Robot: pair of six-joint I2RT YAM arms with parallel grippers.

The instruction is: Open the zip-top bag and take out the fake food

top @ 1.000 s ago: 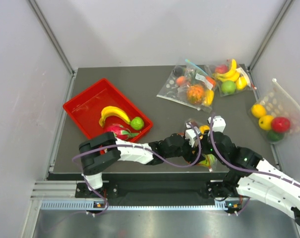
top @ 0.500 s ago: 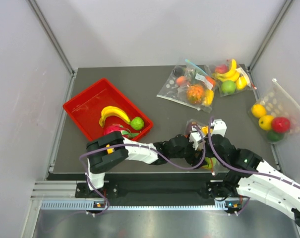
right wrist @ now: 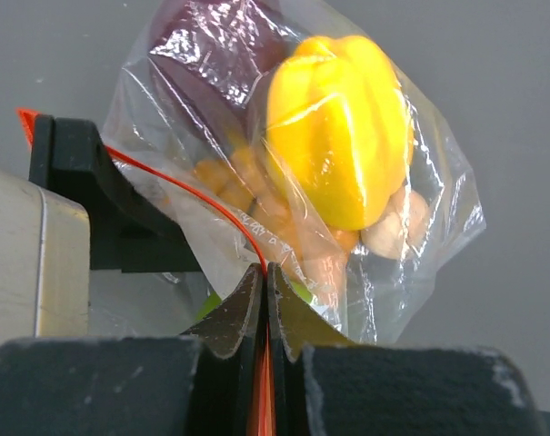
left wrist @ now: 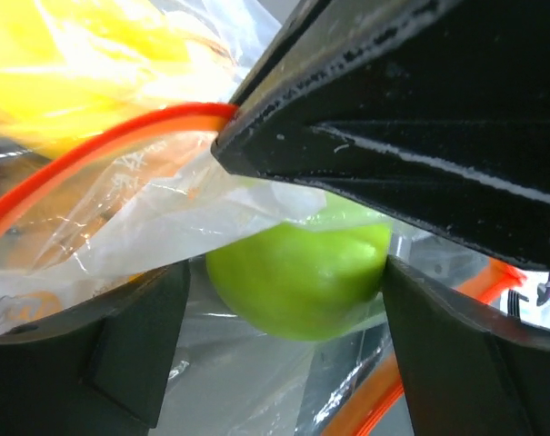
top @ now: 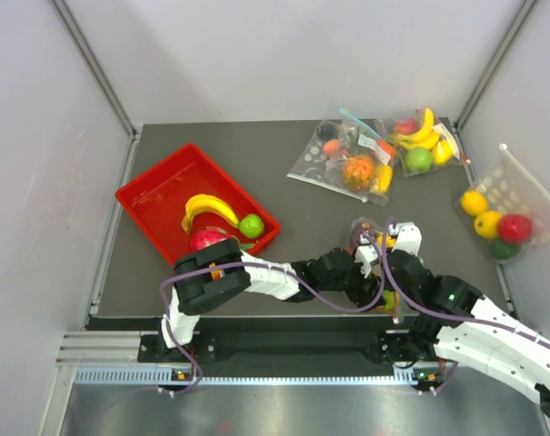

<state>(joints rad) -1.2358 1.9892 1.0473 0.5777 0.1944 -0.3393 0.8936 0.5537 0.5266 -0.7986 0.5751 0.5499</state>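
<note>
Right wrist — zip-top bag (right wrist: 420,182) mouth toward fingers (right wrist: 234,316)

Dark grey table (top: 297,213) bearing a red tray (top: 152,202), a blue-zipped fruit bag (top: 340,162) and a banana bag (top: 422,141).

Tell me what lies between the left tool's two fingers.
A green apple, partly under the zip-top bag's clear plastic, lies between the open left tool's fingers; the left wrist view shows it.
</note>
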